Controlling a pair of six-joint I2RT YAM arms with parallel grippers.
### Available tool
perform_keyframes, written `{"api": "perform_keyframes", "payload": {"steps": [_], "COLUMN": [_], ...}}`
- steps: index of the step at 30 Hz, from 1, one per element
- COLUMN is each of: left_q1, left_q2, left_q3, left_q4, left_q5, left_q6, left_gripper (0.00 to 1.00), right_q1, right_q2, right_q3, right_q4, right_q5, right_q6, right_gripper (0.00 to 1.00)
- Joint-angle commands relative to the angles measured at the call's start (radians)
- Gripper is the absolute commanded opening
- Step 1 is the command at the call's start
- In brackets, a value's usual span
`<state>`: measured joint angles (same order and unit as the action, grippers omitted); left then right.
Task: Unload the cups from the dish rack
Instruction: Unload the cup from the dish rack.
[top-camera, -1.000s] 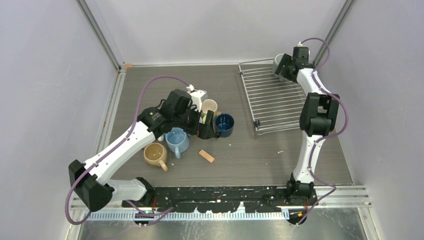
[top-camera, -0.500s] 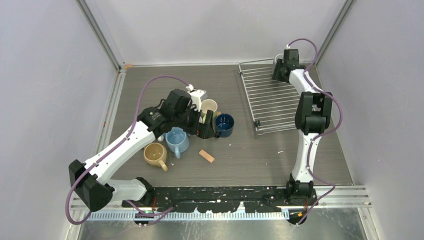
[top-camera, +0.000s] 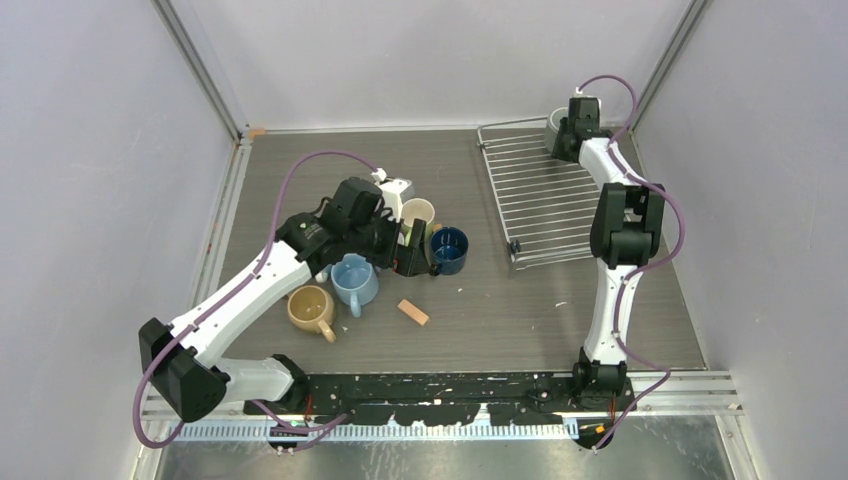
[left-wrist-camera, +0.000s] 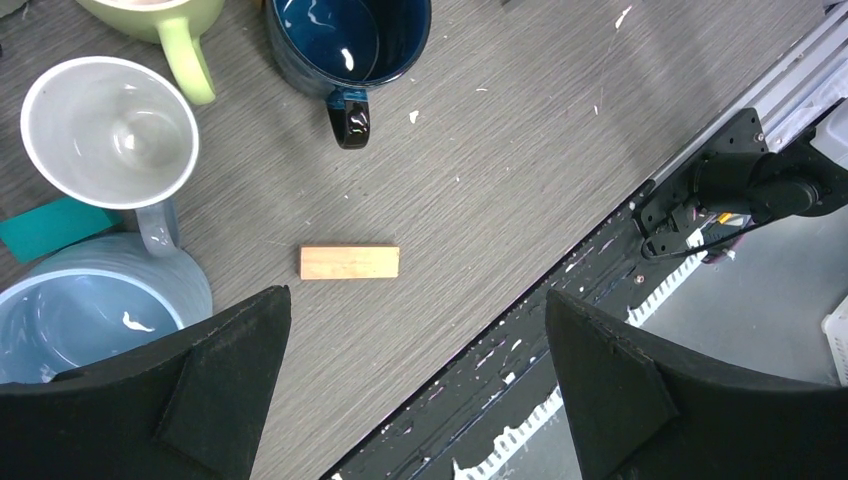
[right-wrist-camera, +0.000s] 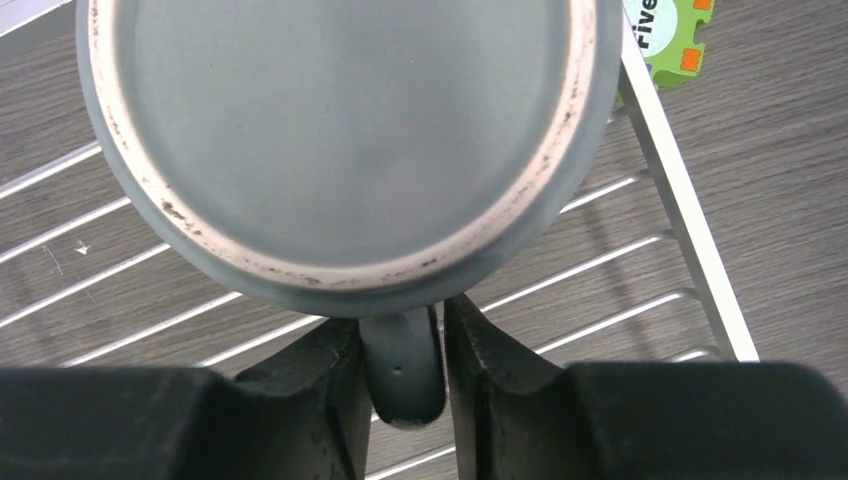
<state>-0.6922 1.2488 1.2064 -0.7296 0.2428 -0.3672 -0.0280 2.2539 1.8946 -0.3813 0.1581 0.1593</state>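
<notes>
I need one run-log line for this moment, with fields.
right tool: shut on handle of grey mug | grey mug: inverted on rack | left tool: open, empty

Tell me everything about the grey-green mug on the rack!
The mug is grey-green and glazed, and looks ceramic. It seems to stand upside down at the far right corner of the rack, its flat round base facing up with a worn tan ring around the edge. Its handle sticks out sideways, and the right gripper pinches it from both sides.
</notes>
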Motion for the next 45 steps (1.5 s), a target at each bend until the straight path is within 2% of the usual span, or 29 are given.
{"api": "perform_keyframes", "payload": {"steps": [1,6,8,27,38,45], "left_q1": [0.009,0.013,0.015,0.060,0.091,0.149], "left_q2": [0.001,-0.006,-0.010,-0.007,0.009,0.035], "left_q3": [0.018,0.014,0.007,-0.013,-0.007,-0.021], "left_q4": [0.036,0.042,0.051,0.120,0.197,0.334], "left_q5": [-0.002,-0.002,-0.002,0.071,0.122,0.202], "left_q6": [-0.004,-0.011,-0.018,-0.133,-0.237,-0.394], "left_gripper": [1.00,1.00,1.00,1.00,1.00,1.00], "right_q1": [0.014,0.028,0.028,0.132,0.186,0.218], "right_q2": [0.001,-0.011,-0.028,-0.296,-0.547,-0.720], "right_q3": [0.039,0.037,0.032,-0.025,-0.161,-0.268], "right_q4": [0.047,0.045,0.045,-0.022,-0.109,-0.138], "right_q5": [0.034,0.062,0.082,0.159,0.116,0.036], "right_q6": [-0.014,-0.017,-0.022,0.050,0.163,0.238], "right_gripper": [0.31,0.07,0.01,0.01,0.01,0.01]}}
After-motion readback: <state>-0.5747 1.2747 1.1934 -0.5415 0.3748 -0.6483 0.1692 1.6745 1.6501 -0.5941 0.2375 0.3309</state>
